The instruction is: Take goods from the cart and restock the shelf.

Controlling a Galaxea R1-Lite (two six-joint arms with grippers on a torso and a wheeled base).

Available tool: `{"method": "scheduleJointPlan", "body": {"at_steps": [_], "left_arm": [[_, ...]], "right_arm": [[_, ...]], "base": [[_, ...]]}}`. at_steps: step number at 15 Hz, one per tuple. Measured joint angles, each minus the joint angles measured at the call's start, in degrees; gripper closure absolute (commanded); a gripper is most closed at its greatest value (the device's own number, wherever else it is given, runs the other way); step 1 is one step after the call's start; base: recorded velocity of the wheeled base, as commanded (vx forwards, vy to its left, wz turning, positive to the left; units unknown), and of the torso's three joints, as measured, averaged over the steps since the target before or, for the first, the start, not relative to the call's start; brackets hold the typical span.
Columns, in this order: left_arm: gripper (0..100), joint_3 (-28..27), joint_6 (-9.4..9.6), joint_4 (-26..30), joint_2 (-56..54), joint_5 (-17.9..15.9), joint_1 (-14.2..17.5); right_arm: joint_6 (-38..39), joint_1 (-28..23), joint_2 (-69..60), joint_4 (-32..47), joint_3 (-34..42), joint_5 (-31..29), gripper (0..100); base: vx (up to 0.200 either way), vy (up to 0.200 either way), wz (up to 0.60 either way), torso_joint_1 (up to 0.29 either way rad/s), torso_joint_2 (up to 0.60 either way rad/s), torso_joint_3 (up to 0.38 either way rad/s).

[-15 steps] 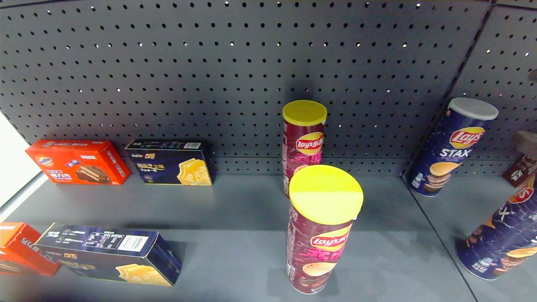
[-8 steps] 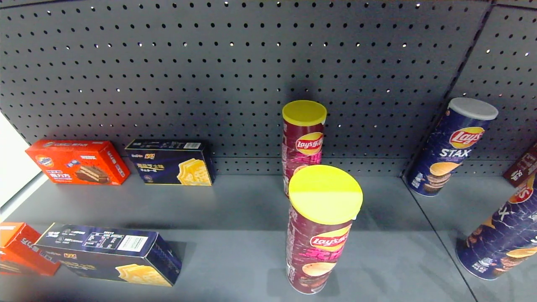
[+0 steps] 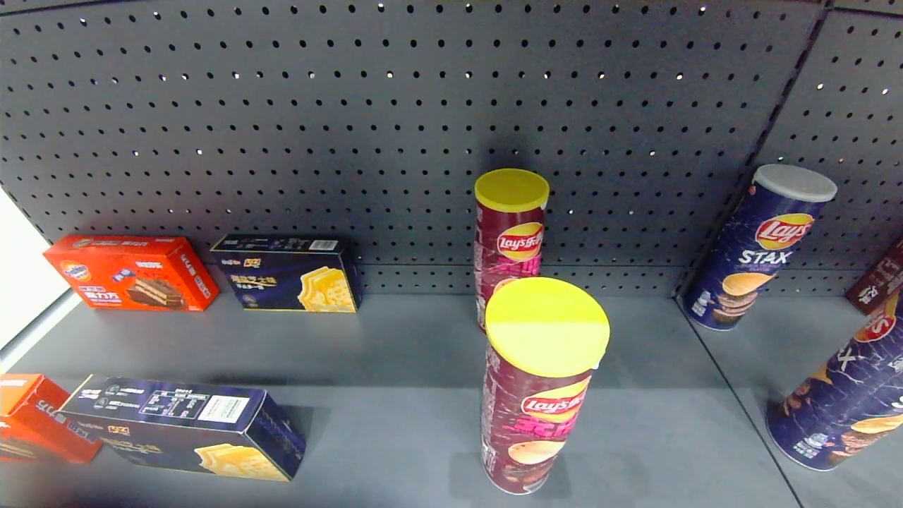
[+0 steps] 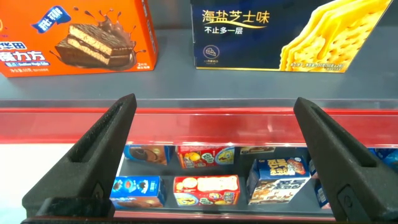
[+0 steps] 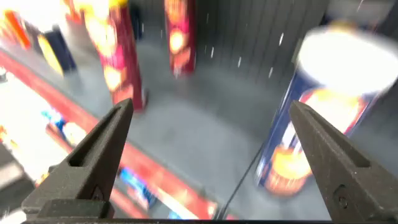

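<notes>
Shelf (image 3: 395, 353) boards in grey fill the lower half of the head view, under a perforated back panel (image 3: 353, 106). At centre 2 maroon chip cans with yellow lids stand upright in file, and the front can (image 3: 540, 409) partly covers the rear can (image 3: 509, 240). At right a rear blue can (image 3: 758, 247) stands by the panel, and a front blue can (image 3: 846, 409) is at the frame edge. At left an orange cake box (image 3: 130, 271) and a navy cracker box (image 3: 289, 274) sit at the back. A second navy box (image 3: 183, 427) and a second orange box (image 3: 35, 416) lie in front.

The left gripper (image 4: 214, 99) gapes wide and holds nothing. It faces the shelf's red front strip (image 4: 211, 124), and below that a lower tier holds small snack boxes (image 4: 205, 190). The right gripper (image 5: 211, 104) is also spread wide and empty, over the shelf.
</notes>
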Motion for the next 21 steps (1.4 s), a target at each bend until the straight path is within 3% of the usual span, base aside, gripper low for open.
{"method": "scheduleJointPlan", "body": {"at_steps": [5,15,21], "left_arm": [[0,0.00,0.00,0.00,0.00,0.00,0.00],[0,0.00,0.00,0.02,0.00,-0.02,0.00],[0,0.00,0.00,0.02,0.00,0.00,0.00]], "right_arm": [[0.79,-0.05,-9.81,0.11,10.56,-0.94,0],[1.56,-0.66,-17.34,0.33,17.75,-1.54,0],[6.60,-8.77,-17.34,0.02,21.33,-4.71,0]], "base": [[0.000,0.000,0.00,0.000,0.00,0.000],[0.000,0.000,0.00,0.000,0.00,0.000],[0.000,0.000,0.00,0.000,0.00,0.000]]}}
